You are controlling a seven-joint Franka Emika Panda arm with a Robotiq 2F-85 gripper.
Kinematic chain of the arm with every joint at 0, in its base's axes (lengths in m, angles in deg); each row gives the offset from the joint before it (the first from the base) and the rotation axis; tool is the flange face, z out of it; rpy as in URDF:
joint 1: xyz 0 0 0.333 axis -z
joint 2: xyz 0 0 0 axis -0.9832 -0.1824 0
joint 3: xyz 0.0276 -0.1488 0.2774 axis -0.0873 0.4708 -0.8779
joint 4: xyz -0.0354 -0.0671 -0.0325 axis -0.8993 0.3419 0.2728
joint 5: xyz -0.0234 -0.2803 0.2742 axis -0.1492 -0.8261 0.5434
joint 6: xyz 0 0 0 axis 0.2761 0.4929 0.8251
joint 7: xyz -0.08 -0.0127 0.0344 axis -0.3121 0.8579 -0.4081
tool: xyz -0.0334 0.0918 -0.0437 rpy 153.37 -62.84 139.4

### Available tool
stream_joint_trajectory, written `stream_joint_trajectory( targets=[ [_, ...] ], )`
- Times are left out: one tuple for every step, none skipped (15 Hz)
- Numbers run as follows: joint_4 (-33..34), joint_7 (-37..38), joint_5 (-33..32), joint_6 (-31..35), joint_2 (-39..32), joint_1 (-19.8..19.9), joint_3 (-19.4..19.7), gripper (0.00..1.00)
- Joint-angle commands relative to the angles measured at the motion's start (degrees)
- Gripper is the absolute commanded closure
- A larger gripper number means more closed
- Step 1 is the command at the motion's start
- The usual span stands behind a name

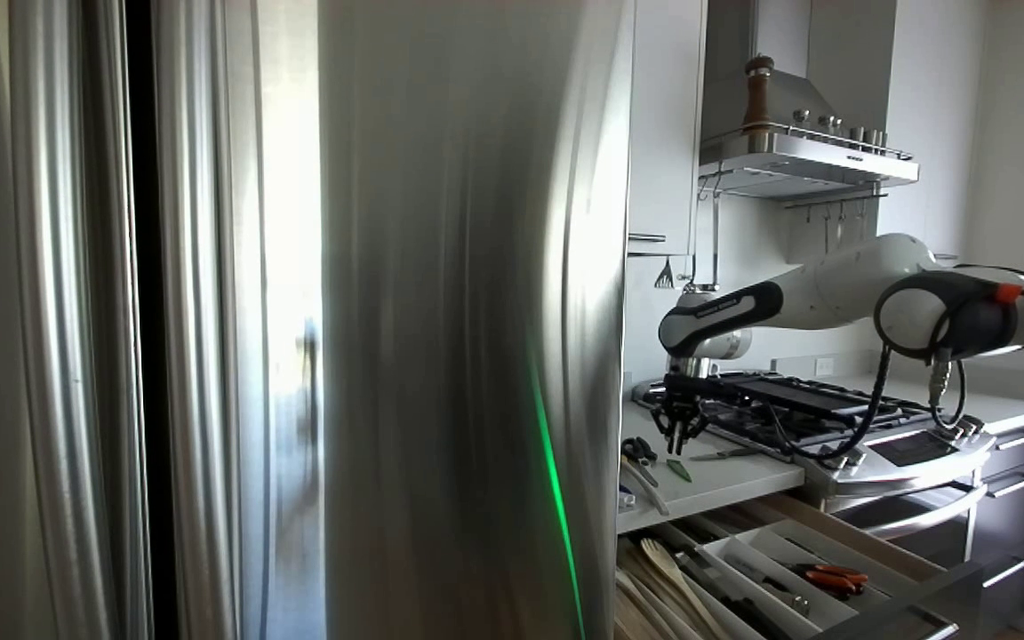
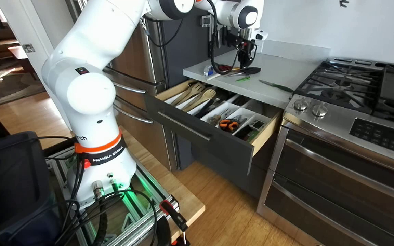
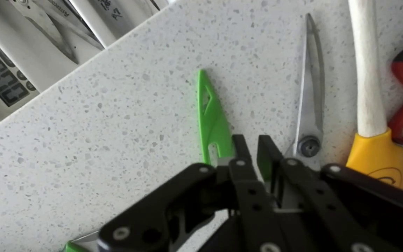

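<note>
The hand is seen poised over the tabletop, its black, angular fingertips set narrowly apart. Beside them, on the smooth, grey-flecked surface, a flat, pointed green piece is laid, pierced by cutouts, its lower end hidden. Tapered steel scissors and a pale rod capped in yellow are spread nearby.

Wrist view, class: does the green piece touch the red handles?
No: a silver blade and white shaft lie between the green piece and red handles.
</note>
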Motion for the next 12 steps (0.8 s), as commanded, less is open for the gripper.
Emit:
stream_joint_trajectory(
  targets=[
    [0.18, 5.47, -0.71, 1.9, -0.65, -0.64, 1.31, 0.53],
    [0.16, 7.07, -0.95, 2.15, -0.84, -0.89, 1.72, 0.44],
    [0.16, 8.43, -0.99, 2.79, -1.17, -1.1, 1.97, 0.38],
    [0.09, 9.85, -1.35, 3.43, -1.46, -1.51, 2.38, 0.29],
    [-0.1, 11.43, -1.86, 4.59, -1.79, -2.08, 2.79, 0.22],
    [-0.13, 12.99, -2.4, 5.64, -2.16, -2.6, 3.13, 0.13],
    [0.01, 14.37, -3.43, 6.46, -2.59, -3.26, 3.62, 0.07],
    [0.1, 15.64, -4.6, 7.24, -2.98, -3.83, 4.11, 0.0],
    [0.19, 16.97, -5.95, 7.94, -3.43, -4.44, 4.69, 0.0],
    [0.35, 18.12, -6.88, 8.26, -3.82, -4.84, 4.96, 0.0],
    [0.46, 19.17, -7.78, 8.1, -4.14, -5.18, 5.2, 0.0],
    [0.51, 20.09, -8.59, 7.66, -4.37, -5.47, 5.34, 0.0]
  ],
)
